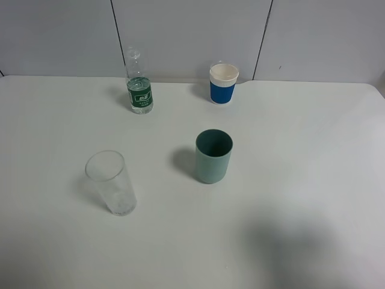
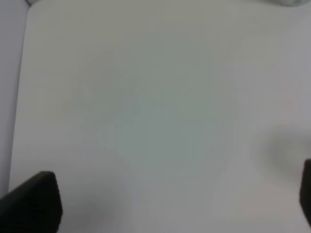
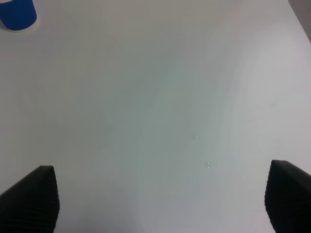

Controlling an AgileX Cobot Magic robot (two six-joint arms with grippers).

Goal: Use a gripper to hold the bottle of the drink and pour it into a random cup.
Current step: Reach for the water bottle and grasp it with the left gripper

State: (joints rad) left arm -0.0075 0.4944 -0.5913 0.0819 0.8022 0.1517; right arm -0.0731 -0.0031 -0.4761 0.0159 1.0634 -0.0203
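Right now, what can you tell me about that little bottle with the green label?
The bottle is small and looks like clear plastic, with a dark green label bearing white marks round its lower body. Its neck seems to have no cap. It stands upright near the far edge of the white table, left of the blue and white cup and apart from it. Only the table touches it.

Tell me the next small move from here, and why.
Probably reach the left gripper toward the drink bottle, which stands upright and untouched at the back left, apart from the teal cup; the gripper's jaws are open over bare table.
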